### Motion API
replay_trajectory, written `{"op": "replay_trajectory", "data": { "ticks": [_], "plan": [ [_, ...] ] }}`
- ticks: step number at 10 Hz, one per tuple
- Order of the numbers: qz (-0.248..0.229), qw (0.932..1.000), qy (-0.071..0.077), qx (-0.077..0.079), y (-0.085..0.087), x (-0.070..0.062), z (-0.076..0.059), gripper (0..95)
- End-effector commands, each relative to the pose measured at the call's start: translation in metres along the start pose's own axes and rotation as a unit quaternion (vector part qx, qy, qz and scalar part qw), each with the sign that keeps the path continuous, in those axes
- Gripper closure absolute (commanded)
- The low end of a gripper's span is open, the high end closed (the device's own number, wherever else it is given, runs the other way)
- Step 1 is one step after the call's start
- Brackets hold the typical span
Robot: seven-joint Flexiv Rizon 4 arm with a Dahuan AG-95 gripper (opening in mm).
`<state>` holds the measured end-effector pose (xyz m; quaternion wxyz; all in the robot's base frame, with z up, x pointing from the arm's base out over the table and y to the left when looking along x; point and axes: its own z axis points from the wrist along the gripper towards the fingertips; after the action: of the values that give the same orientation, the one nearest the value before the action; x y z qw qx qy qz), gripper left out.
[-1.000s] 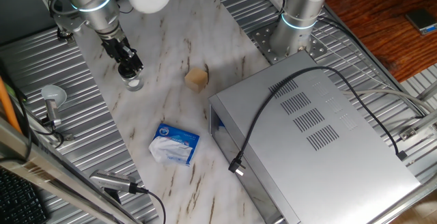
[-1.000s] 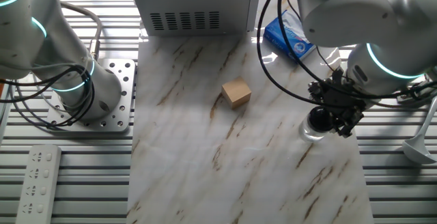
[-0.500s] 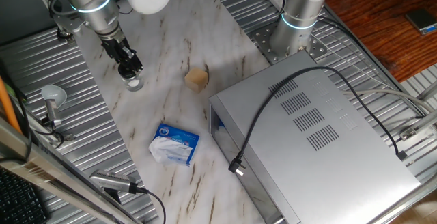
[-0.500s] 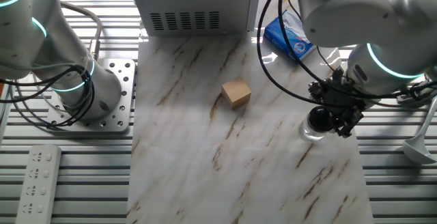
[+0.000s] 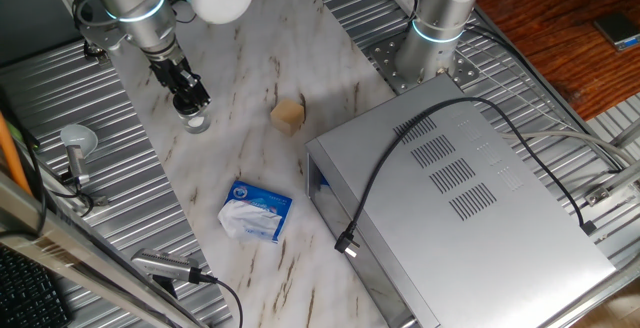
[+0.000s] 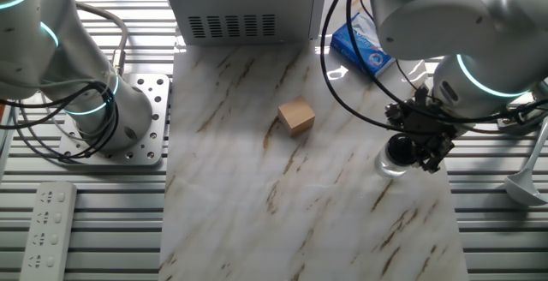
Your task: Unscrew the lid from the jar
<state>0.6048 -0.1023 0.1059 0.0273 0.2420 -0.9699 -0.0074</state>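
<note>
One fixed view takes in a white marble-patterned slab (image 5: 250,118) laid over ribbed metal decking, with a crinkled blue-and-white packet (image 5: 256,211) nearest, a tan cube (image 5: 288,116) further on. Beyond, near the slab's edge, the gripper (image 5: 188,98) pinches the black lid (image 6: 401,151) atop the short clear glass jar (image 6: 387,166). A grey vented metal box (image 5: 460,203) sits alongside

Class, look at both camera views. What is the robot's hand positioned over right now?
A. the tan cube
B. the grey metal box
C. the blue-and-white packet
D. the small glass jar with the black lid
D. In both views the hand sits directly on top of the jar at its lid, while the tan cube and the blue-and-white packet lie apart from it.
</note>
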Motion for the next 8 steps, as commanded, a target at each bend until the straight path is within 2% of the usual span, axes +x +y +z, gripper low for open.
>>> {"op": "replay_trajectory", "data": {
  "ticks": [1, 5, 8],
  "plan": [
    [0.003, 1.0, 0.002, 0.004, -0.0001, 0.0, 0.0002, 38.0],
    [-0.004, 0.9999, 0.003, 0.013, 0.0, 0.0001, -0.0004, 38.0],
    [-0.006, 0.9999, 0.001, 0.012, 0.0, 0.0002, -0.0005, 38.0]
  ]
}}
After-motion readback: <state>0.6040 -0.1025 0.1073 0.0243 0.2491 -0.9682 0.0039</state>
